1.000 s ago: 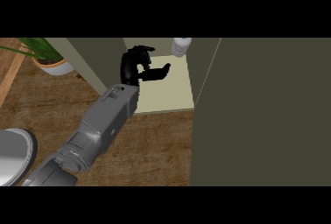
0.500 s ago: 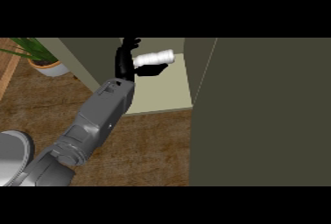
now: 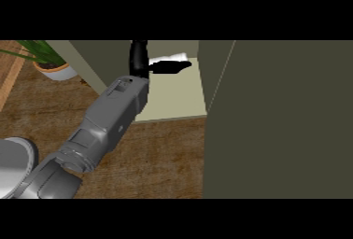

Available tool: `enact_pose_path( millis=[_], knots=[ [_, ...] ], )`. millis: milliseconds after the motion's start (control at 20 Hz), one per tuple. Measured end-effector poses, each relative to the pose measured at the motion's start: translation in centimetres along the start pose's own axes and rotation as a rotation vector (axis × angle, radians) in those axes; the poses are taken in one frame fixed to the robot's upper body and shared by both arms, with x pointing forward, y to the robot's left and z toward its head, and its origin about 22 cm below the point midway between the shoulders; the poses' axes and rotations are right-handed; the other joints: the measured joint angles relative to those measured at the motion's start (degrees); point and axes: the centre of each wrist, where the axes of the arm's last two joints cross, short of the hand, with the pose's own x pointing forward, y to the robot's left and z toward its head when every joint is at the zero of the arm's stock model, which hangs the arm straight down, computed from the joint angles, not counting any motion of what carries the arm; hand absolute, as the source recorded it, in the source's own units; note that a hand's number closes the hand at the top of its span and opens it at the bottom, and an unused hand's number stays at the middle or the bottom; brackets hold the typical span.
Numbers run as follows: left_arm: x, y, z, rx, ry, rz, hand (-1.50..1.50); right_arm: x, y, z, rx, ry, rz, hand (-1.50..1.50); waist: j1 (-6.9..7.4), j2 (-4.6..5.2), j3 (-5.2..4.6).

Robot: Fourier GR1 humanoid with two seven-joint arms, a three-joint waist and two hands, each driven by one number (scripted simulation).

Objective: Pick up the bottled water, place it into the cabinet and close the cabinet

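Observation:
My left hand (image 3: pixel 140 57) reaches deep into the open cabinet, on the end of the grey forearm that rises from the lower left. Its thumb stretches straight out to the right. Only a white sliver of the bottled water (image 3: pixel 178 57) shows, just above and behind that thumb at the back of the pale shelf (image 3: pixel 176 100). The bottle lies on its side. The dark olive cabinet door (image 3: pixel 276 121) stands open and fills the right half of the view. My right hand is not visible.
A potted plant (image 3: pixel 48 63) stands on the wooden floor at the upper left. A grey round object (image 3: pixel 12 165) sits at the lower left edge. The cabinet's left wall (image 3: pixel 96 58) runs beside my forearm.
The bottle stood upright beyond my hand, then lay sideways against it. Now most of it is hidden behind the hand, which has moved slightly deeper into the cabinet.

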Motion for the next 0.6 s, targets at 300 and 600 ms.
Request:
enact_pose_path(
  millis=[300,600],
  knots=[
    [0.6,-1.1,0.3,-0.079,-0.052,0.144,-1.50,-0.1,0.4,0.0,-0.003,0.009,-0.024,-1.50,1.50,-0.71,0.05],
    [-0.3,-1.2,1.2,-0.116,-0.053,0.199,-1.50,0.0,0.8,-0.1,-0.022,0.017,-0.038,-1.50,2.98,-1.45,0.09]
  ],
)
